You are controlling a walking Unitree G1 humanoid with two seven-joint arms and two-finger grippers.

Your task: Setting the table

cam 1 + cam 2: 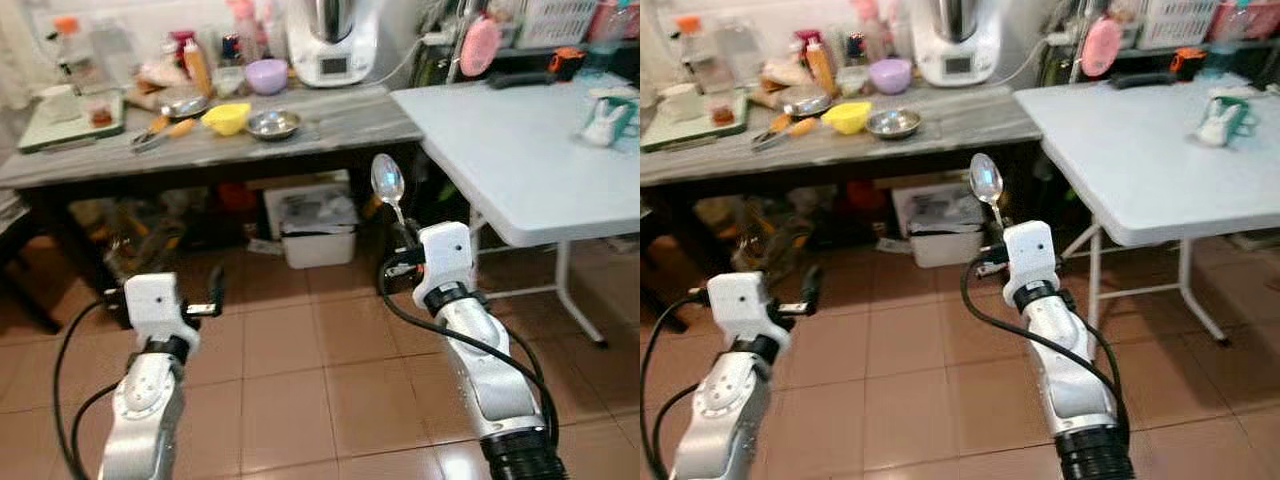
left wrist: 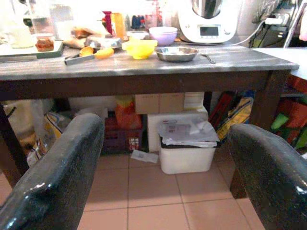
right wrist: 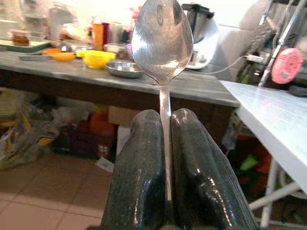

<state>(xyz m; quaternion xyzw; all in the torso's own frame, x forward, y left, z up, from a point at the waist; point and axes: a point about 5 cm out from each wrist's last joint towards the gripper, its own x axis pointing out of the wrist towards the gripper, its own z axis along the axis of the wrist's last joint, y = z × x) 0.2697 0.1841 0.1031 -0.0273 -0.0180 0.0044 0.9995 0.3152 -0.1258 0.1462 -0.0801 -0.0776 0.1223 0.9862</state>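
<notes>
My right gripper [image 1: 408, 237] is shut on the handle of a silver spoon [image 1: 387, 181], whose bowl stands upright above the fingers [image 3: 144, 158]. It hangs over the tiled floor, just short of the white folding table [image 1: 520, 150] on the right. My left gripper [image 1: 216, 291] is open and empty, low on the left, facing the grey worktable [image 1: 330, 125]. On that worktable sit a yellow bowl [image 1: 227, 118], a steel bowl [image 1: 273, 124] and a purple bowl [image 1: 266, 75].
A white kitchen machine [image 1: 330, 40] stands at the worktable's back, with bottles and a tray [image 1: 70, 115] to the left. A white bin [image 1: 318, 235] and boxes sit under it. A green mug with a white rabbit on it [image 1: 605, 122] stands on the folding table. The tiled floor [image 1: 300, 370] lies before me.
</notes>
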